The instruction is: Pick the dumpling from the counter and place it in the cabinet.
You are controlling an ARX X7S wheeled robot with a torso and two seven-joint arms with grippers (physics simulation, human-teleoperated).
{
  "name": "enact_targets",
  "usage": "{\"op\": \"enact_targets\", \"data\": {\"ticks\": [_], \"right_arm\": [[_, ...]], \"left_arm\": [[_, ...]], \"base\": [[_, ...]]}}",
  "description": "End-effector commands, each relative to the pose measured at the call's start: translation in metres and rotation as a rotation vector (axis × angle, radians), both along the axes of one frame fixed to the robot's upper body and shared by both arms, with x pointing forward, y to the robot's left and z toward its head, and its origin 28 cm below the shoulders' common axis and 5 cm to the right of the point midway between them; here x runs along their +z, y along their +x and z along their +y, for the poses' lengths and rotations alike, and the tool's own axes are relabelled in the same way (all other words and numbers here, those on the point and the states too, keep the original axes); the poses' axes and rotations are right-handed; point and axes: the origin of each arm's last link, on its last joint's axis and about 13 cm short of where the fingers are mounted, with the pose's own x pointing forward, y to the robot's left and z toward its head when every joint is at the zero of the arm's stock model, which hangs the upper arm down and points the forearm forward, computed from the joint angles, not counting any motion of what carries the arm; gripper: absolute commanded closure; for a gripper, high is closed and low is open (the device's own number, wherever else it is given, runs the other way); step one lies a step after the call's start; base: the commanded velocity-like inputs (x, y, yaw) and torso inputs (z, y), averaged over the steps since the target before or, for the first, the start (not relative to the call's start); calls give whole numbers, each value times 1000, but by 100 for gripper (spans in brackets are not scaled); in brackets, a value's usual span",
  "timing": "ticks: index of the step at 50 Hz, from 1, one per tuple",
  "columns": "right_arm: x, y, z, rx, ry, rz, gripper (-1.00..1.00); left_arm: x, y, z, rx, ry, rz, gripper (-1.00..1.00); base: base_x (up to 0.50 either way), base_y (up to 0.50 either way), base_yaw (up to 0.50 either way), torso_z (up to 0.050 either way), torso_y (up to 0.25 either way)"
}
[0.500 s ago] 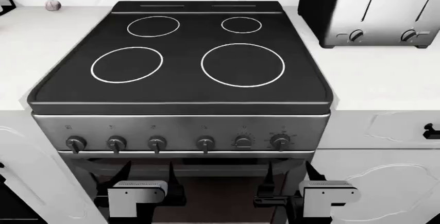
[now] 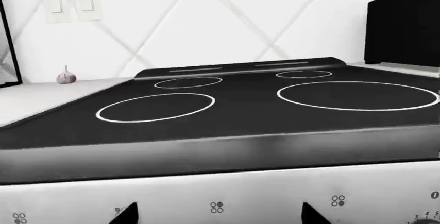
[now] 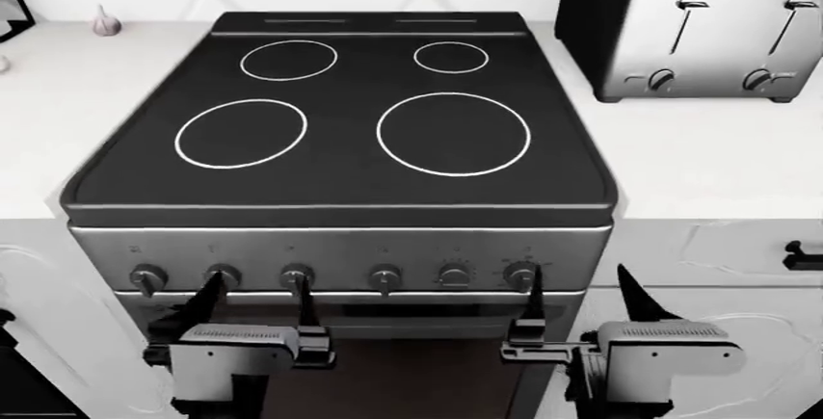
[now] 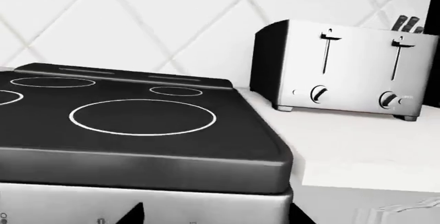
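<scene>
Both grippers (fingers apart) below stovetop point(image 3: 347, 120)

Glossy black stovetop point(image 3: 347, 120) with white rings, white veined counter point(image 3: 701, 149)

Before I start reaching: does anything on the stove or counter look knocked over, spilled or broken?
Nothing stands out. The stovetop is bare, the toaster stands upright on the counter, and the garlic bulb sits upright at the back left. Both tools, left and right, are open and empty.
</scene>
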Motion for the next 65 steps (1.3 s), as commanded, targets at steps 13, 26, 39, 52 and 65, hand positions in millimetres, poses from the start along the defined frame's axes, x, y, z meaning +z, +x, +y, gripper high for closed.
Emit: {"op": "enact_targets", "data": {"ticks": [13,26,39,52,65], "right_arm": [[219,113,-27,146,-167,-27,-100],[271,213,-28,102,-227,-41,-100],[277,234,-35,55,-214,-1,-100],[280,234,-30,71,-221,-18,-100],[281,236,-9,116,-191,-30,-100]], "left_arm": [[219,117,38,-117,119,-27,-100],[282,224,58,17,92,93,-100],[270,222,66,53,101,174,-100],[271,221,77,-58,111,162,-100],[260,226,58,-264,73,158,-100]], "base": [[0,0,0,50,0],[0,0,0,50,0],[0,121,0,23,-1],[0,500,0,0,0],[0,500,0,0,0]]}}
